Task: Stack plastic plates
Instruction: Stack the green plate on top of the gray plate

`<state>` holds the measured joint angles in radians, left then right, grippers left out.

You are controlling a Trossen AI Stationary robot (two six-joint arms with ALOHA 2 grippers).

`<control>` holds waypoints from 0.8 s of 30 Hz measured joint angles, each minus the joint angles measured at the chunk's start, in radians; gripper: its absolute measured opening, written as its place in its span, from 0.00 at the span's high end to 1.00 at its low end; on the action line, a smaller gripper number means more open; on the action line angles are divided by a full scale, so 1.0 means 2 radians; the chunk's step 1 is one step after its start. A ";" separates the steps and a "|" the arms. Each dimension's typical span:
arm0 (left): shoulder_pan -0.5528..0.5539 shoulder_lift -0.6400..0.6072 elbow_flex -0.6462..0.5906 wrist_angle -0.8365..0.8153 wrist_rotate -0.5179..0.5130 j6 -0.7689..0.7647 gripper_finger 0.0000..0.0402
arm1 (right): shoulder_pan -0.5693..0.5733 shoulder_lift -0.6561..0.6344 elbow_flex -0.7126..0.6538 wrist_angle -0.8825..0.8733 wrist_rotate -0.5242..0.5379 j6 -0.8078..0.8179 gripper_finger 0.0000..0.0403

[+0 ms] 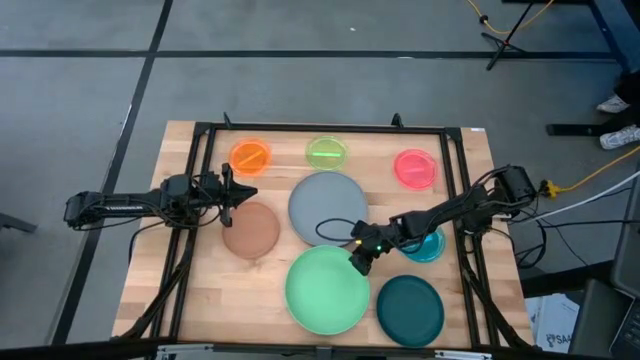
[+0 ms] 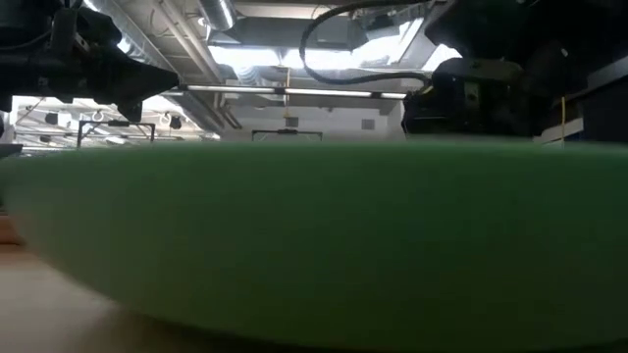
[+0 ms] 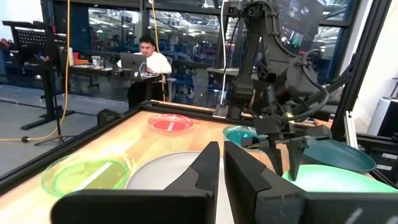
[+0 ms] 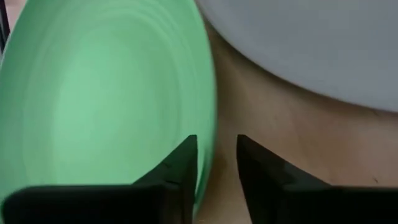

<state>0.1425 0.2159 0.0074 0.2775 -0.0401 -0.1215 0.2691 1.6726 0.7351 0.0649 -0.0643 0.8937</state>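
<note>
Eight plates lie apart, flat on the wooden table: orange, lime, pink, grey, brown, light green, dark teal, and cyan, partly under my right arm. My right gripper points down at the light green plate's far right rim. It is open, one finger over the plate's inside and one outside, with wood showing beside the rim. My left gripper is shut and empty above the brown plate's far left edge.
A black frame runs around the tabletop. The light green plate fills the low view. Bare wood lies at the near left corner. A person sits at a desk in the room beyond the table.
</note>
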 joint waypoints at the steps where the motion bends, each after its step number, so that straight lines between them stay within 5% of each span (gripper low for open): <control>1: 0.000 0.000 0.000 0.000 0.000 0.000 0.96 | 0.000 0.000 0.000 -0.001 0.000 0.000 0.78; 9: 0.000 0.000 0.000 0.000 0.000 0.000 0.96 | 0.000 0.000 0.000 0.003 0.000 0.008 0.98; 24: 0.000 0.000 0.000 0.000 0.000 0.000 0.96 | -0.001 0.000 0.001 0.064 0.000 -0.007 0.99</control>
<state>0.1425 0.2161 0.0074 0.2774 -0.0399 -0.1215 0.2680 1.6730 0.7376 0.1929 -0.0648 0.8800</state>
